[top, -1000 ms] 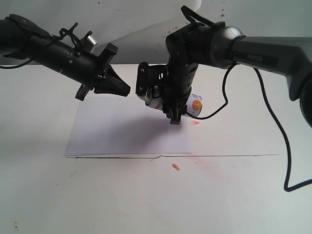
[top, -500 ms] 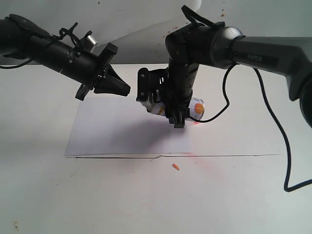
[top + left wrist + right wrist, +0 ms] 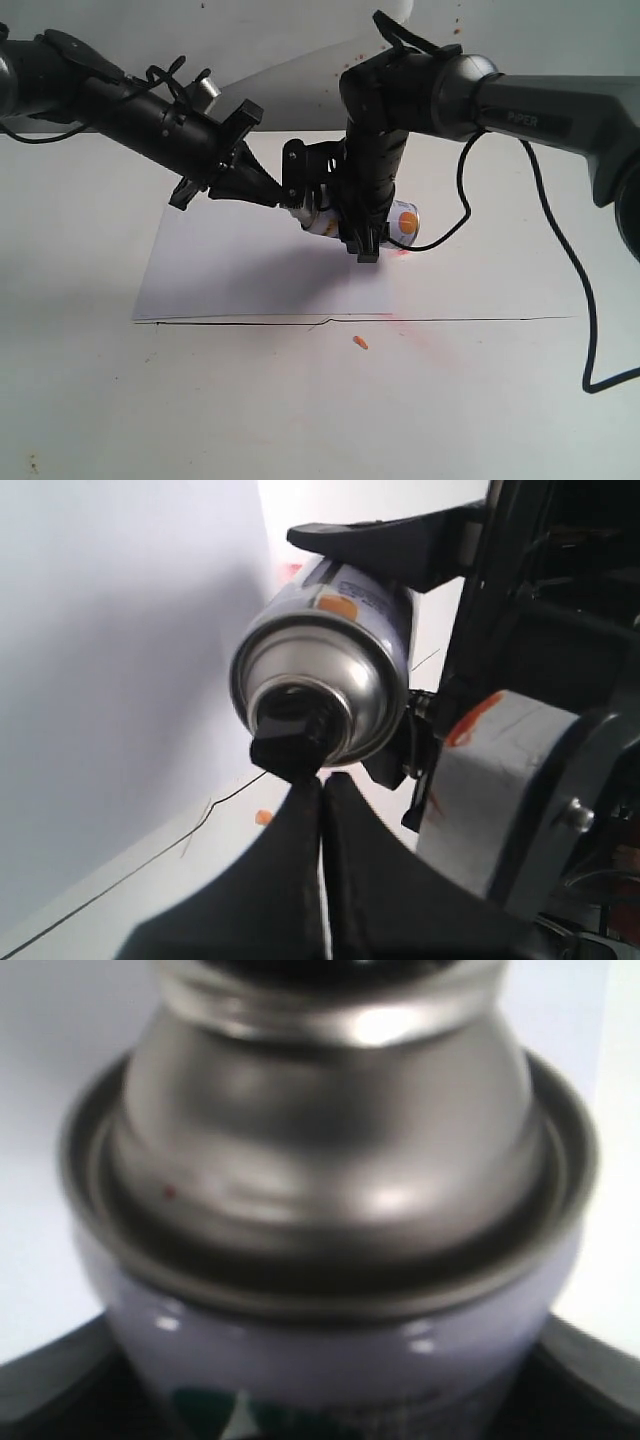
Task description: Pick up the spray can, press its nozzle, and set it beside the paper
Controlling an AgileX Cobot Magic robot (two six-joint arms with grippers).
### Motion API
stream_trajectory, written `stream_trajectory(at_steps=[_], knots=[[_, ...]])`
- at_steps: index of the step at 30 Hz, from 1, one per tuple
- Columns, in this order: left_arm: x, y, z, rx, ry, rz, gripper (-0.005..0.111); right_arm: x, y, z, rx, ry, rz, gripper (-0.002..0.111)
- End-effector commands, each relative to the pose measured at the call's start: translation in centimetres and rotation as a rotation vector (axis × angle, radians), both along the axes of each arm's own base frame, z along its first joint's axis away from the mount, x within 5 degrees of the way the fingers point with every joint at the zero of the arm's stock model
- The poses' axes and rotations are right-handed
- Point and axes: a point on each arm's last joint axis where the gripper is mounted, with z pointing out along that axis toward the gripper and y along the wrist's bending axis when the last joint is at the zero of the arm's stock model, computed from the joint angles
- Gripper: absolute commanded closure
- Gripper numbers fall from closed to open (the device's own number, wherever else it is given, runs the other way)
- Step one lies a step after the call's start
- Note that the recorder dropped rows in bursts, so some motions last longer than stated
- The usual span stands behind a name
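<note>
The left gripper [image 3: 270,196], its fingers pressed together, has been advanced until its tip meets the nozzle [image 3: 295,742], so pressing is judged to be just starting. The spray can [image 3: 330,650] is held on its side, clamped in the right gripper [image 3: 338,212], over the right edge of the paper [image 3: 230,270], toward the back middle of the worktop [image 3: 500,400]. A red stain [image 3: 402,252] and an orange scrap [image 3: 360,343] lie nearer the front edge, and nothing is seen to obstruct.

White spray can [image 3: 404,221] with orange dot, silver dome and black nozzle [image 3: 293,742]; the paper [image 3: 230,265] is plain white.
</note>
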Motion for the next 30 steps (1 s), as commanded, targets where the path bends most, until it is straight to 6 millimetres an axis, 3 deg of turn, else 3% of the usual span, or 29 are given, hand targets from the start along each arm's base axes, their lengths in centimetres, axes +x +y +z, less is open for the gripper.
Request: stream_trajectory(at_steps=[1,7,30], knots=[[0.1,-0.3,-0.7,0.001,0.009,0.007,0.107,0.0,0.2,1.3,0.028,-0.024,0.003,0.108],[0.3,-0.6,-2.4,-0.013,0.06,0.017,0.107,0.0,0.2,1.3,0.028,-0.024,0.003,0.108],[0.3,-1.4,-2.5,-0.056,0.054,0.017,0.107,0.1,0.3,1.3,0.032,-0.031,0.004,0.108]])
